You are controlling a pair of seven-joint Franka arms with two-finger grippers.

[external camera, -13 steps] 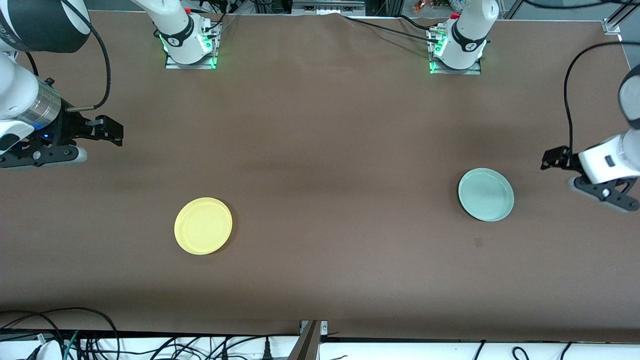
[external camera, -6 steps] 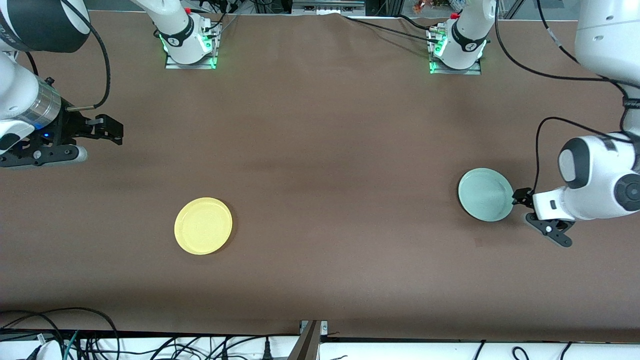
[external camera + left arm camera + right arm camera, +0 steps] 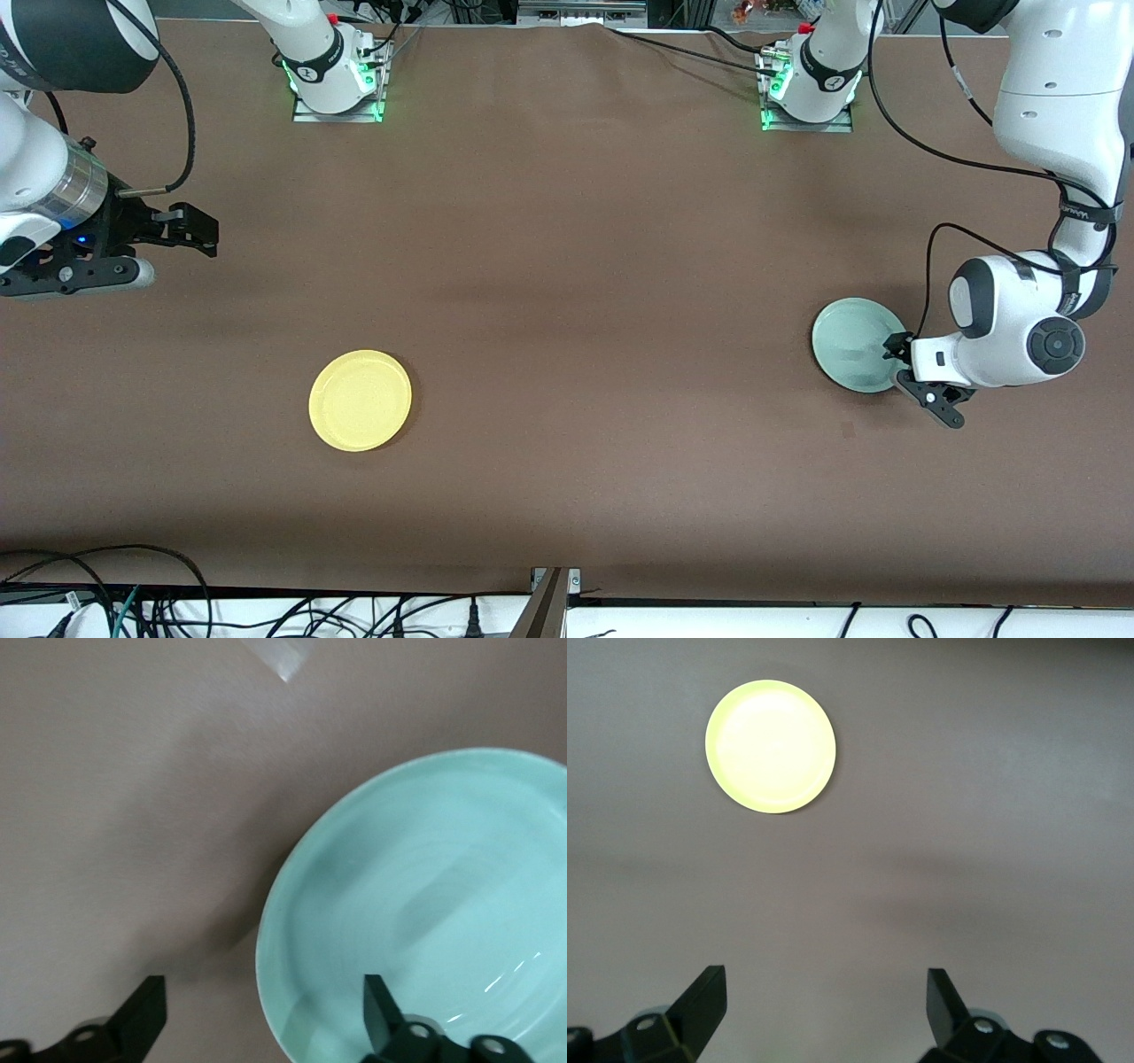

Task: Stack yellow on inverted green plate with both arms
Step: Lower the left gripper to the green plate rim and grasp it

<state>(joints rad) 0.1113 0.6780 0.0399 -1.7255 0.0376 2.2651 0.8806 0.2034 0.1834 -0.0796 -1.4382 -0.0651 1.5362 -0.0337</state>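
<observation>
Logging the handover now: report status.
Left end effector open, straddling green plate rim, plate upright. Right end effector open, waiting above table, away from yellow plate. Nothing between plates.

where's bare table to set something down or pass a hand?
Wide bare stretch between yellow plate and green plate, up to both bases. Crowded only at the green plate's rim, where the open left claw straddles it. Right claw waits open.

Yellow plate (image 3: 360,400): round, shallow rim, flat on table, hollow up, toward right arm's end. Green plate (image 3: 854,344): pale mint, hollow up, toward left arm's end.
</observation>
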